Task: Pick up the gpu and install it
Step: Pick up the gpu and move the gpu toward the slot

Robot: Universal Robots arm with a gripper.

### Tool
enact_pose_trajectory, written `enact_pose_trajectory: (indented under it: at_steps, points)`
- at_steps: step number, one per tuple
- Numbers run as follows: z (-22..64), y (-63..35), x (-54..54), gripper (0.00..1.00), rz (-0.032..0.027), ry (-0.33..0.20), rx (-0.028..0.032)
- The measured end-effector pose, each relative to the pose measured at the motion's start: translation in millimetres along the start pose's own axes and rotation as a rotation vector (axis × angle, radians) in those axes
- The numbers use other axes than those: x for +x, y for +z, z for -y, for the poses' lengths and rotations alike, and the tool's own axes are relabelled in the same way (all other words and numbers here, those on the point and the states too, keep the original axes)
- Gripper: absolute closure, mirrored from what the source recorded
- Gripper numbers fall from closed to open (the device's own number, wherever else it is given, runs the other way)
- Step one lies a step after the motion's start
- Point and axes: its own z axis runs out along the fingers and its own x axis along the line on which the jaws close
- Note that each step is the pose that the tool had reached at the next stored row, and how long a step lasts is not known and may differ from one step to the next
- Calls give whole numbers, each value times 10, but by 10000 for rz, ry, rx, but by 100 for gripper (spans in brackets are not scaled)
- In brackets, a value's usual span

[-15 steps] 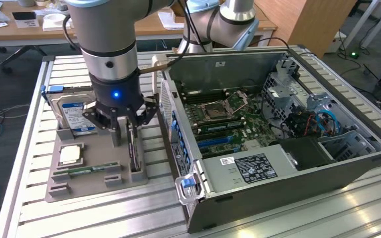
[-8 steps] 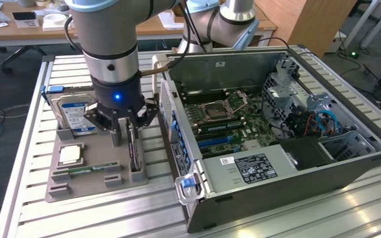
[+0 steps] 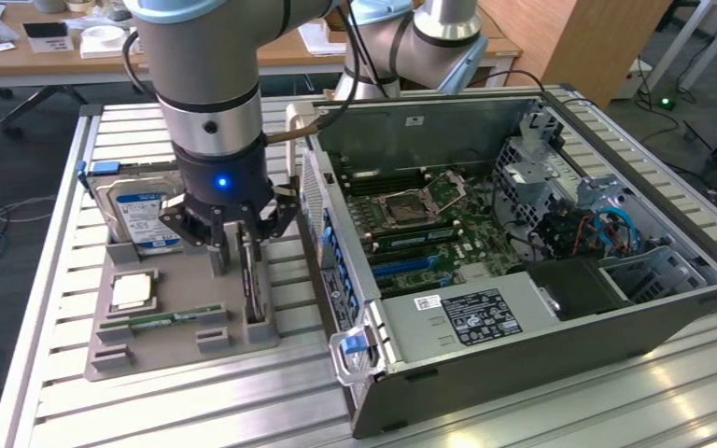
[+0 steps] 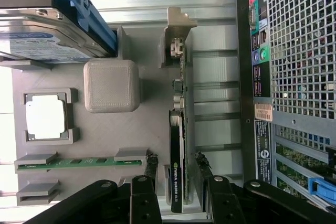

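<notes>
1. Now the gripper [image 3: 242, 259] hangs low over the gray tray [image 3: 160, 347], at the tray's edge on the exterior view's right, just beside the open PC case [image 3: 521, 308]
2. Its fingers [image 4: 151, 169] stand open, one on each side of the gpu [image 4: 177, 129], with a narrow gap showing on either side in the wrist view
3. The gpu stands on edge in a tray slot, its bracket [image 4: 177, 30] at the far end, untouched and not lifted
4. Toward the exterior view's left the tray holds a hard drive [image 3: 138, 219] upright at the far end, a CPU [image 3: 132, 291] in the middle and a RAM stick [image 3: 165, 318] nearer
</notes>
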Motion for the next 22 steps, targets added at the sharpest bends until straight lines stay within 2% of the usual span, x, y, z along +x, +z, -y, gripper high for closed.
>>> enact_pose_trajectory:
  at_steps: [22]
  points:
    - [1, 38, -3, 58, 1, 2, 0]
